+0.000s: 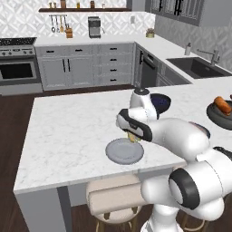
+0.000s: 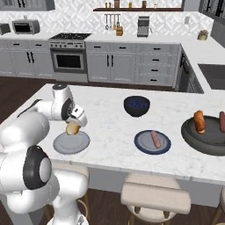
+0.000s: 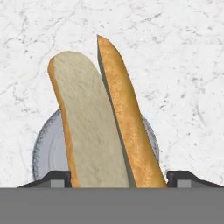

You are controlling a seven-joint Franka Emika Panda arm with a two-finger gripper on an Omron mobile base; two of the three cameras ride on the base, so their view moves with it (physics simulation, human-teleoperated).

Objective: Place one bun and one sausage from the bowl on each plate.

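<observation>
A split bun [image 3: 105, 122], pale inside and golden crust, stands between the fingertips of my gripper [image 3: 118, 179], which is shut on it. The bun [image 2: 72, 128] hangs just above the plain light grey plate [image 2: 71, 143], near the island's front edge [image 1: 124, 152]. To the right lies the blue-rimmed plate [image 2: 145, 147] with one sausage [image 2: 155, 139] on it. Farther right, the wide dark bowl [image 2: 206, 138] holds another bun [image 2: 199, 121] and a sausage [image 2: 222, 121].
A smaller black bowl with a blue inside [image 2: 136, 106] stands behind the plates, mid-island. Stools [image 2: 156, 197] sit under the front edge. A sink [image 1: 197, 65] is set in the counter at the right, and white marble spreads to the left of the grey plate.
</observation>
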